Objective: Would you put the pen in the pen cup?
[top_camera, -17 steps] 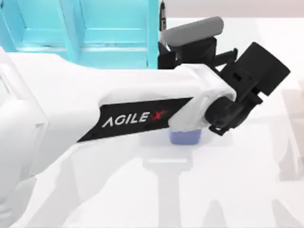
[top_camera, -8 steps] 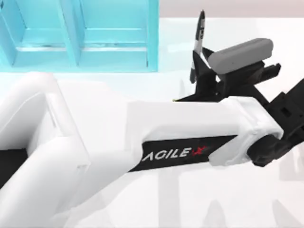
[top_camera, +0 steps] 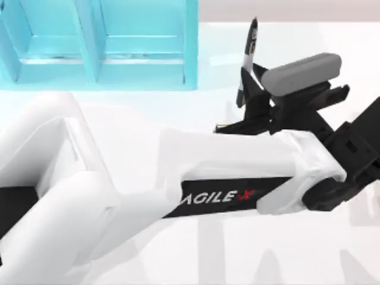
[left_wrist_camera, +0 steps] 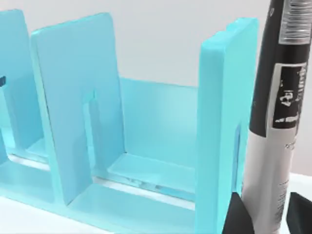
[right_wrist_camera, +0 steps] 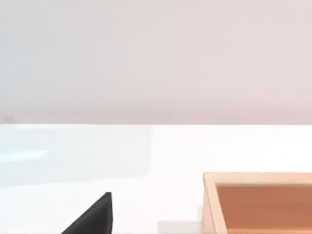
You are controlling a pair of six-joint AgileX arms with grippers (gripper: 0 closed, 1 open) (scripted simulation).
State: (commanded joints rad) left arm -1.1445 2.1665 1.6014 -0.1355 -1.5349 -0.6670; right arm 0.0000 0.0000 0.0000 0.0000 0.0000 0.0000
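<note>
Left gripper (top_camera: 246, 89): black fingers (left_wrist_camera: 239, 214) clamped on the pen (top_camera: 248, 62), one on either side of its lower barrel in the left wrist view. Pen (left_wrist_camera: 280, 117) held near upright, silver-grey lower body, black upper part with a printed label. In the top view it sits in the upper centre-right of the frame, black tip pointing toward the top edge, lifted off the table (top_camera: 332, 41). Pen cup not identifiable in these frames.

Behind the fingers, the grey wrist camera housing (top_camera: 301, 72), then the white AgileX left arm (top_camera: 196, 178) running diagonally down to the lower left corner.

Turquoise shelf unit (top_camera: 101, 44) occupies the upper left of the top view, just left of the pen; its upright dividers (left_wrist_camera: 226, 122) stand close beside the pen in the left wrist view.

Right wrist view: one dark fingertip (right_wrist_camera: 95, 217) at the bottom edge, finger state cannot be told; orange-brown open box (right_wrist_camera: 258, 202) at lower right on the white table.
</note>
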